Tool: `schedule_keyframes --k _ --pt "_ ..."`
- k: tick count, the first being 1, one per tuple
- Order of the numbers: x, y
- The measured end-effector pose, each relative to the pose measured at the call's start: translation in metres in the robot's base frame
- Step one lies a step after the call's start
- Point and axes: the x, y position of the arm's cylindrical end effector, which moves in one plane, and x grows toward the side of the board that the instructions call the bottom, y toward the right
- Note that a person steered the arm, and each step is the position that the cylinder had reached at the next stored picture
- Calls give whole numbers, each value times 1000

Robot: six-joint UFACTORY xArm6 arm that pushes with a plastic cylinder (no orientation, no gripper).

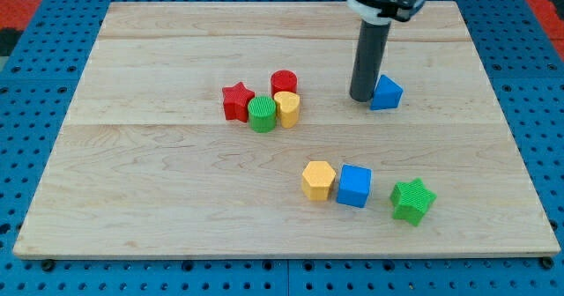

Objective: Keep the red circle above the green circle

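The red circle [284,81] stands just above and right of the green circle [262,114], near the middle of the wooden board [159,181]. A red star [237,100] touches the green circle on its left. A yellow block [287,108] touches it on its right, just below the red circle. My tip [362,98] rests on the board to the right of this cluster, about 85 px from the red circle, right beside the left face of a blue block [386,92].
A yellow hexagon [318,180], a blue cube [354,186] and a green star [412,200] lie in a row at the lower right. The board sits on a blue perforated table [35,111].
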Motion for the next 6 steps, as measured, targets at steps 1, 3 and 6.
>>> schedule_keyframes --k 1,3,6 --pt "-45 22" --pt "-30 -53" --pt "-39 -91"
